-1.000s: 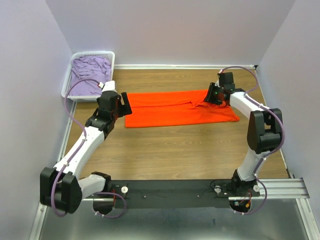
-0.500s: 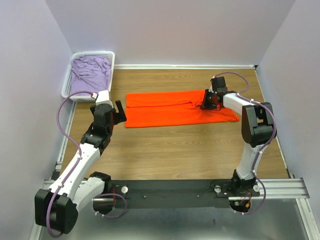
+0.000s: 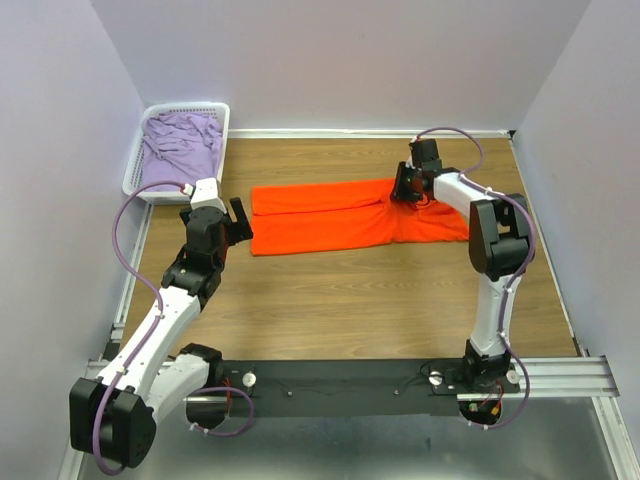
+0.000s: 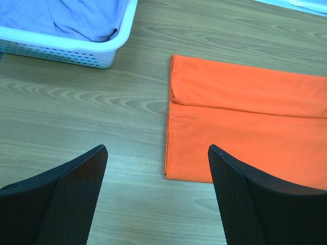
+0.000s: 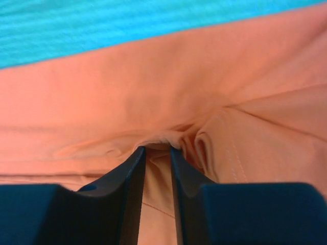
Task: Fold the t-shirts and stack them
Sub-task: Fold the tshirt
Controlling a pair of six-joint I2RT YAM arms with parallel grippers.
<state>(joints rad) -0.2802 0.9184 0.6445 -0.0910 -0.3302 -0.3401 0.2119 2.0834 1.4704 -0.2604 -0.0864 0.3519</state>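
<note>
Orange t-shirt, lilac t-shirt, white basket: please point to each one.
orange t-shirt (image 3: 330,228): top external view, middle of the cloth.
lilac t-shirt (image 3: 180,150): top external view, crumpled middle.
white basket (image 4: 56,52): left wrist view, near lattice wall.

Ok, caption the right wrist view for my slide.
Right gripper pinching a puckered fold of the orange t-shirt.

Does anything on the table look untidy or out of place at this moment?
Only a small thing: the orange t-shirt lies mostly flat, but near its right end the cloth is puckered into ridges where the right gripper pinches it. The lilac t-shirt sits crumpled in the basket, not yet folded.
</note>
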